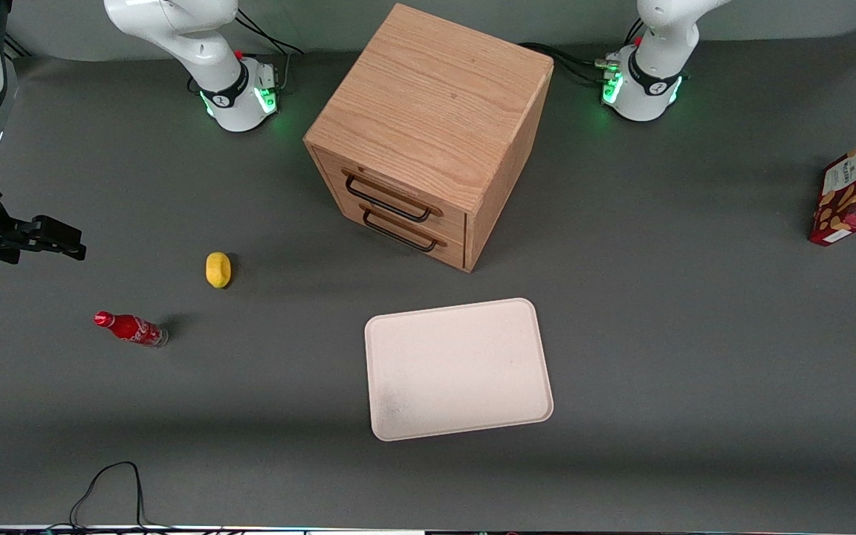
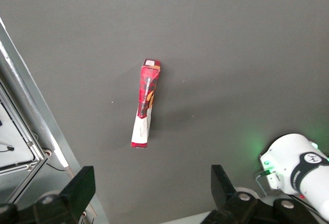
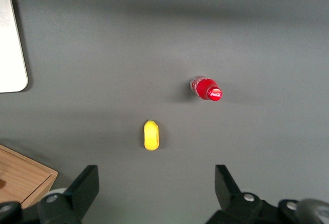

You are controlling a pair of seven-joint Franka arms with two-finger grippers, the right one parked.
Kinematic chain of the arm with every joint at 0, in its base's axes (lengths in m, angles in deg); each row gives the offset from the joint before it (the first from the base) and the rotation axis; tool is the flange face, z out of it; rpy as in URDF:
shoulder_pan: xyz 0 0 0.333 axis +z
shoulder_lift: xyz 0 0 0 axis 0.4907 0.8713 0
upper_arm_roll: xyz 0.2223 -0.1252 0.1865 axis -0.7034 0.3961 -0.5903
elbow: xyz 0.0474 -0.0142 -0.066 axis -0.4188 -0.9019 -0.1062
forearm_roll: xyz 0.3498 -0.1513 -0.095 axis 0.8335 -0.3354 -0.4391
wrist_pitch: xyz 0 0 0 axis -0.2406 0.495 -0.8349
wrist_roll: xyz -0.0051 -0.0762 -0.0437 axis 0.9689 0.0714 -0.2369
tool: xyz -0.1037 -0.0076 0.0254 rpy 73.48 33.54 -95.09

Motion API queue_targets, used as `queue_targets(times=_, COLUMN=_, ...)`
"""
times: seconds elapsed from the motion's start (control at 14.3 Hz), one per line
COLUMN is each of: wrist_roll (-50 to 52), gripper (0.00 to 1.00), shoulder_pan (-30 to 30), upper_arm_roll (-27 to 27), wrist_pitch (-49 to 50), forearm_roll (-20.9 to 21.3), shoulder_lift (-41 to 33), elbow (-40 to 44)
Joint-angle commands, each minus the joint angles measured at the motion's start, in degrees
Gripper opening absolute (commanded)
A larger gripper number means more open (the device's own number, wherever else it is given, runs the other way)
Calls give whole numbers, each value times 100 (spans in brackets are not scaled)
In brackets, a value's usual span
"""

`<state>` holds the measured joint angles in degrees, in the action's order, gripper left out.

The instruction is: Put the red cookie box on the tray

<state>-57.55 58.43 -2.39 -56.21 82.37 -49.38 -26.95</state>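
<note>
The box (image 1: pixel 844 196) stands on edge on the desk (image 1: pixel 658 312) at the working arm's end, well apart from the tray (image 1: pixel 458 368). Its long axis runs near-to-far from the front camera, slightly tilted; white label w/ text too small to read. Tray holds nothing. Bottle (image 1: pixel 131 328) shows Coca-Cola script. Gripper (image 2: pixel 151 193) hovers above the box, jaws spread, not touching it.

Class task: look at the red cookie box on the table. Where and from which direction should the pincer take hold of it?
Grip the red cookie box at mid-length across its thin width, coming from above. It stands on a narrow long edge, apart from other things. The pincer, open, hangs high above it.
</note>
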Motion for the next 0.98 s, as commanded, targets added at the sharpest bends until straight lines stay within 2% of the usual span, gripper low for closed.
queue_targets(times=0.0, wrist_roll=-181, gripper=100, shoulder_pan=111, upper_arm_roll=72, wrist_pitch=-223, forearm_roll=73, shoulder_lift=153, elbow=-113)
queue_targets(times=0.14, wrist_roll=-199, gripper=100, shoulder_pan=321, upper_arm_roll=81, wrist_pitch=-810, forearm_roll=73, shoulder_lift=153, elbow=-673)
queue_targets(times=0.35, wrist_roll=-418, gripper=100, shoulder_pan=330, upper_arm_roll=72, wrist_pitch=-1558, forearm_roll=73, shoulder_lift=144, elbow=-1448)
queue_targets(times=0.56, wrist_roll=-751, gripper=99, shoulder_pan=558, upper_arm_roll=72, wrist_pitch=-2751, forearm_roll=73, shoulder_lift=161, elbow=-2343)
queue_targets(times=0.91, wrist_roll=-946, gripper=98, shoulder_pan=770, upper_arm_roll=72, wrist_pitch=-4221, forearm_roll=73, shoulder_lift=416, elbow=-3435)
